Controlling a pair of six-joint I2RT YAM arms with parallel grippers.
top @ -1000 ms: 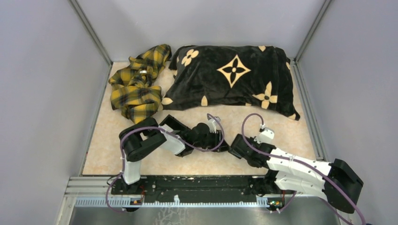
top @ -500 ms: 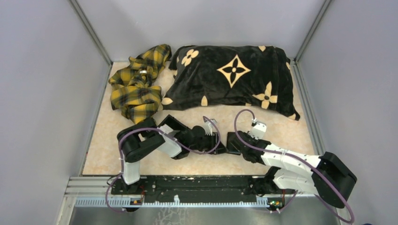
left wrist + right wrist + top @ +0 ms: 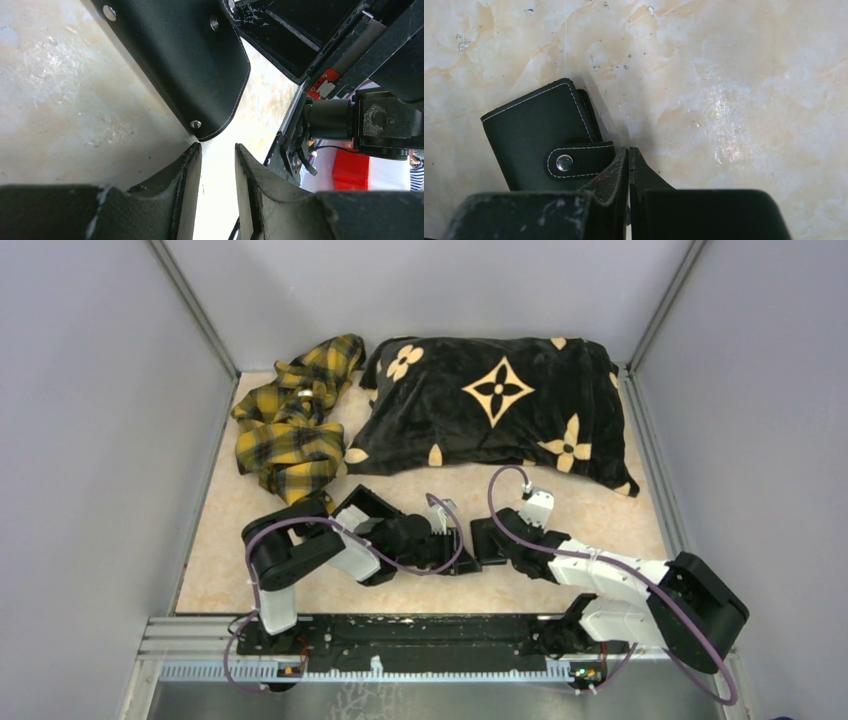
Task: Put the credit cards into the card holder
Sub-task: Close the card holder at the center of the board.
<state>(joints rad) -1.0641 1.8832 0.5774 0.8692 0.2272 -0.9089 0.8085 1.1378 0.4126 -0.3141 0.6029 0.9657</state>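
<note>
The black card holder (image 3: 536,142) lies closed on the marble table, its strap snapped. In the top view it (image 3: 484,537) sits between the two grippers. My right gripper (image 3: 629,150) is shut, its tips touching the table just right of the strap's end; nothing shows between its fingers. In the top view it (image 3: 501,544) reaches in from the right. My left gripper (image 3: 218,147) is slightly open and empty, just short of the holder's black flap (image 3: 190,65). It (image 3: 457,543) reaches in from the left. No credit cards are in view.
A black pillow with tan flowers (image 3: 495,405) lies at the back. A crumpled yellow plaid cloth (image 3: 290,420) is at the back left. A black tray (image 3: 365,503) sits partly under my left arm. The right wrist camera (image 3: 370,120) is close ahead of the left gripper.
My right arm has swung left and brought the card holder leftward with it. My left gripper has drawn back a little to the left. The two grippers now nearly meet.
</note>
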